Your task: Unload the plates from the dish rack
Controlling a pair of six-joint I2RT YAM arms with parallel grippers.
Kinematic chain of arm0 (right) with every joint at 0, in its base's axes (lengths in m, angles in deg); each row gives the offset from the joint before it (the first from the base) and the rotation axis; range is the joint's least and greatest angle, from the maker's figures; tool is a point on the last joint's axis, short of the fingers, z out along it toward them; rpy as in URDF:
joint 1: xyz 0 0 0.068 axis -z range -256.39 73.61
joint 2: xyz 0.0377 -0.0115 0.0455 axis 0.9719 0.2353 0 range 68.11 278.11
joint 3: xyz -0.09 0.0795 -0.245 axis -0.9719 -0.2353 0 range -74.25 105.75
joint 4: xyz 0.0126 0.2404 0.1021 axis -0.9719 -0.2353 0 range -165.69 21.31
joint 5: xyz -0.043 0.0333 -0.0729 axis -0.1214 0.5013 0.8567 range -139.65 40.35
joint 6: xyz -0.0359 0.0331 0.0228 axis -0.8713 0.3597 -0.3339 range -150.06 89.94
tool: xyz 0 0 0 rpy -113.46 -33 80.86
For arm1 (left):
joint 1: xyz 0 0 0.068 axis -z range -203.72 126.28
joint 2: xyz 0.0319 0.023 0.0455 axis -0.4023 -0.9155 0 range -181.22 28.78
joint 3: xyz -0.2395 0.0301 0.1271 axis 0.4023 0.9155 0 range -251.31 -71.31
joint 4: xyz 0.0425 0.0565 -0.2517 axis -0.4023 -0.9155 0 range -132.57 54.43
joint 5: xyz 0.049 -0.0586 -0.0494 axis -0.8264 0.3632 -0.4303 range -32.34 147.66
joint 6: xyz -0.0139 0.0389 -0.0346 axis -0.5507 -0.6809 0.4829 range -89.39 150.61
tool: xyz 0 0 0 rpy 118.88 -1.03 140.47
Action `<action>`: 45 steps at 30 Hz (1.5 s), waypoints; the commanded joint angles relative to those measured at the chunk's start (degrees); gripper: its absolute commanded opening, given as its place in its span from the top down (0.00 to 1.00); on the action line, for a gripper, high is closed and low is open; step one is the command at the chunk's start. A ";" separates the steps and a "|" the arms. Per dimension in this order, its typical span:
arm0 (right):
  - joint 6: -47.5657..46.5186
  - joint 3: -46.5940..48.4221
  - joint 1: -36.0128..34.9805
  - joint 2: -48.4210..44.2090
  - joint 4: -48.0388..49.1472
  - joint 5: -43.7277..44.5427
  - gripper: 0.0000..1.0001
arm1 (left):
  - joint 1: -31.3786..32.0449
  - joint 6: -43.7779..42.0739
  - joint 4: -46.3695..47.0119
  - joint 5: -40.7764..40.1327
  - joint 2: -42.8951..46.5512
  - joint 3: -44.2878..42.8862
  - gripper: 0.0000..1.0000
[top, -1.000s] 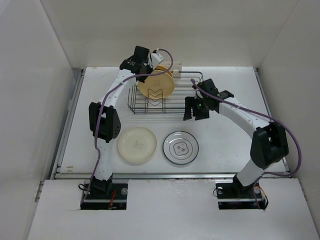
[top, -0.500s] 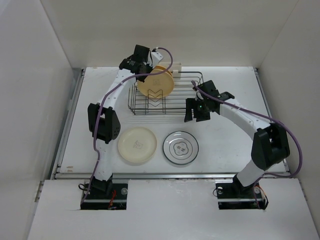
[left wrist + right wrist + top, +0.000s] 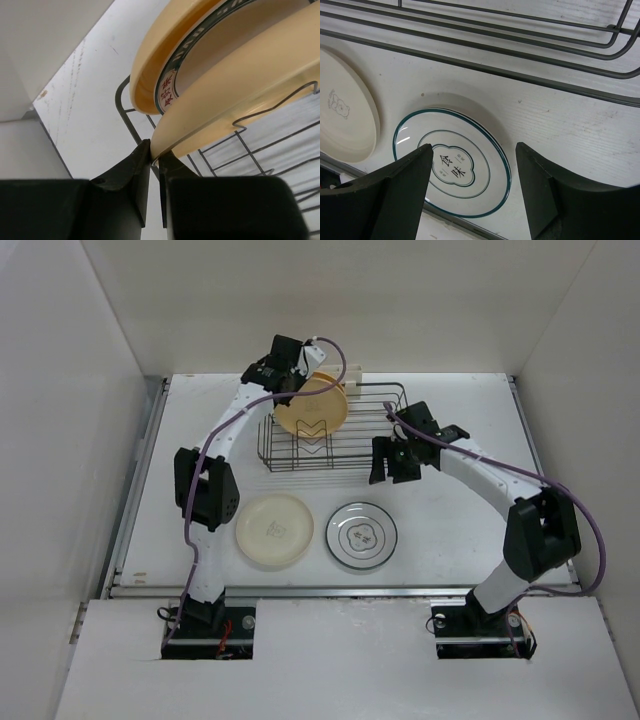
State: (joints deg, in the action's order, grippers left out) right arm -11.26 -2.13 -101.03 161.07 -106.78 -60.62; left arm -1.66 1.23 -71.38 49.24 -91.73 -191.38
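Up front, cream plate [image 3: 274, 529] and ringed plate [image 3: 362, 535] lie flat, done. Right gripper [image 3: 475, 165] hangs wide apart, empty, beside the dish rack [image 3: 370, 445]. Farther back, left gripper [image 3: 155, 155] pinches the racked yellow-orange plate [image 3: 312, 407] by its rim, I'd guess to lift it.

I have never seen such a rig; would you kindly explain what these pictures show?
Two robot arms are bolted to a table. One picture looks down from above; the other two come from wrist cameras. The left gripper is shut on the rim of a yellow plate in the wire rack, a patterned plate beside it. The right gripper hangs open, empty. A cream plate and a ringed plate lie flat on the table.
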 commanded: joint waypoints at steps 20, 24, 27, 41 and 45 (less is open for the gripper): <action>0.44 -2.33 0.30 -3.67 6.01 -1.87 0.27 | 1.14 5.89 6.46 -8.89 8.36 2.47 1.00; 0.44 -2.33 0.30 -4.90 6.01 -1.87 0.27 | -0.18 9.69 8.82 -11.34 9.76 3.00 1.00; 0.44 -2.33 0.30 -4.90 6.01 -1.87 0.27 | -0.18 9.70 10.32 -12.05 11.96 4.49 1.00; 0.97 -3.56 0.30 -6.48 7.06 -1.34 0.27 | -0.18 13.38 -0.21 -10.13 14.24 -3.23 1.00; 0.97 -4.08 0.30 -7.10 7.06 -0.82 0.27 | -2.72 15.58 -8.90 -3.99 17.31 -7.36 1.00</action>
State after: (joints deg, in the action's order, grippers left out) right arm -10.60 -6.09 -101.03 156.81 -102.49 -61.86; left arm -2.45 13.12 -74.62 40.82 -81.72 -193.02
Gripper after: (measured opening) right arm 0.730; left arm 0.050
